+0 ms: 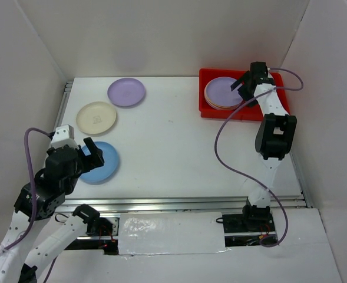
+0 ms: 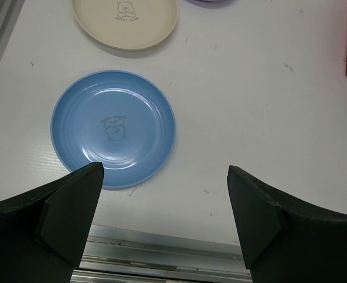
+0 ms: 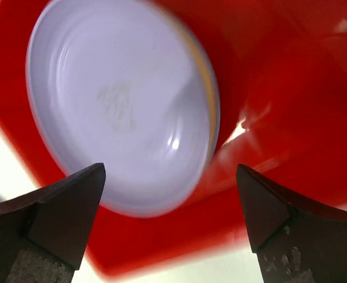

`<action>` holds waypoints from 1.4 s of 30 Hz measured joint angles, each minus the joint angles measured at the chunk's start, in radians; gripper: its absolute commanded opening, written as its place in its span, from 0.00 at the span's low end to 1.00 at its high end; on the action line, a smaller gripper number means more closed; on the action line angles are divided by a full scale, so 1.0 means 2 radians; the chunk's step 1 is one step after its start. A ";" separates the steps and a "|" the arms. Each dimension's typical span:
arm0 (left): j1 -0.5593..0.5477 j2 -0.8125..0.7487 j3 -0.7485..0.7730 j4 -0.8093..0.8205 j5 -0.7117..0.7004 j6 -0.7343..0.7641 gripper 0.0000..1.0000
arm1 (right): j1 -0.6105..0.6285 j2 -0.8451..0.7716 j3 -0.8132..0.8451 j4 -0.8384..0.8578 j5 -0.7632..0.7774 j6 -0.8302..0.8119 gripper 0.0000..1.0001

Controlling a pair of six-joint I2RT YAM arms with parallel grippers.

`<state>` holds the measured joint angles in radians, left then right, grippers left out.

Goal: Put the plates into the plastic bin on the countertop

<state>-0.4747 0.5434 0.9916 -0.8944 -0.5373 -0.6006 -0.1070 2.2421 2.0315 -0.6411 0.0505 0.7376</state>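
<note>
A stack of plates lies in the red plastic bin (image 1: 244, 112) at the back right of the countertop (image 1: 173, 147), with a purple plate (image 1: 222, 91) on top. My right gripper (image 1: 242, 89) hovers open just over that stack, holding nothing. In the right wrist view the purple plate (image 3: 120, 112) takes up the left part of the bin (image 3: 279, 88), a yellow-orange rim (image 3: 208, 76) peeking from beneath it. Three plates lie on the countertop at the left: purple (image 1: 126, 92), cream (image 1: 96, 117) and blue (image 1: 102, 165). My left gripper (image 1: 93, 152) hangs open above the blue plate's (image 2: 113, 128) near edge.
White walls close in the countertop on three sides. A metal rail (image 2: 161, 253) runs along the near edge, right below my left gripper (image 2: 166, 177). The cream plate (image 2: 126, 23) sits just beyond the blue one. A purple cable loops off each arm.
</note>
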 measured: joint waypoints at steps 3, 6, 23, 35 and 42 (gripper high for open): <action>0.001 0.002 -0.001 0.001 -0.002 0.000 0.99 | 0.025 -0.090 -0.082 0.013 0.012 -0.008 1.00; 0.010 -0.002 -0.002 0.002 -0.007 -0.002 0.99 | 0.081 -0.191 -0.122 0.018 0.023 -0.032 1.00; 0.094 -0.046 -0.007 0.002 -0.030 -0.006 0.99 | 0.518 0.014 -0.135 0.164 -0.129 -0.017 1.00; 0.094 -0.049 -0.008 0.003 -0.025 -0.005 0.99 | 0.534 0.076 -0.004 0.081 -0.068 -0.010 0.83; 0.094 -0.049 -0.008 0.003 -0.022 -0.004 0.99 | 0.550 0.134 0.074 0.048 -0.075 -0.013 0.36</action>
<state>-0.2863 0.4446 0.9749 -0.8886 -0.5808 -0.6090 0.9924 2.5099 2.1803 -0.5453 -0.0986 0.7116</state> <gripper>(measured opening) 0.993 0.585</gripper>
